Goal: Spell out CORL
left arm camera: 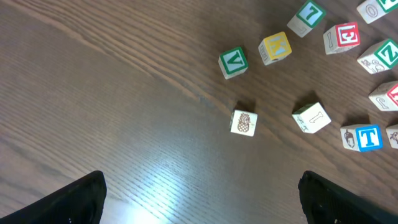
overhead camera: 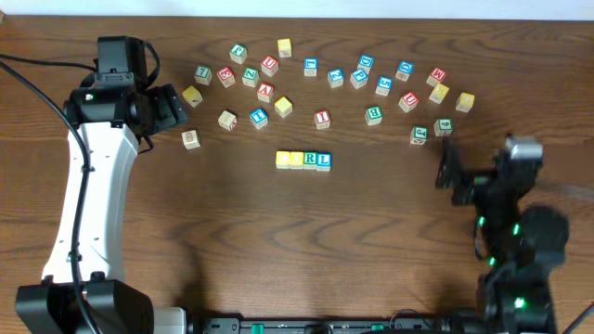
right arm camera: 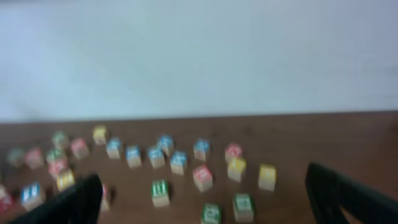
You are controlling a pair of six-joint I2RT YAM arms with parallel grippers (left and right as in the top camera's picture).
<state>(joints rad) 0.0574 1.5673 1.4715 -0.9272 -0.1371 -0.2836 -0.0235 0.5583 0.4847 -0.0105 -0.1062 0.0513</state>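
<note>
Showing row of blocks [overhead camera: 303,160] touching at the centre of the table [overhead camera: 371,241], probably reading CORL. Showing left gripper [overhead camera: 174,105] and right gripper [overhead camera: 449,173] spread wide, empty, well apart from it. Advising retreating without nudging it

blurred view | blocks [right arm camera: 160,191] scattered on table [right arm camera: 354,134] | tool [right arm camera: 202,175] fingers wide apart, seemingly empty

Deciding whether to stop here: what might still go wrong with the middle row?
The row of four wooden letter blocks shows R and L, but its two yellow-faced blocks are unreadable, so the spelling may be wrong. The left arm, jaws open, sits near a loose pineapple-picture wooden block; a swing might knock it.
</note>
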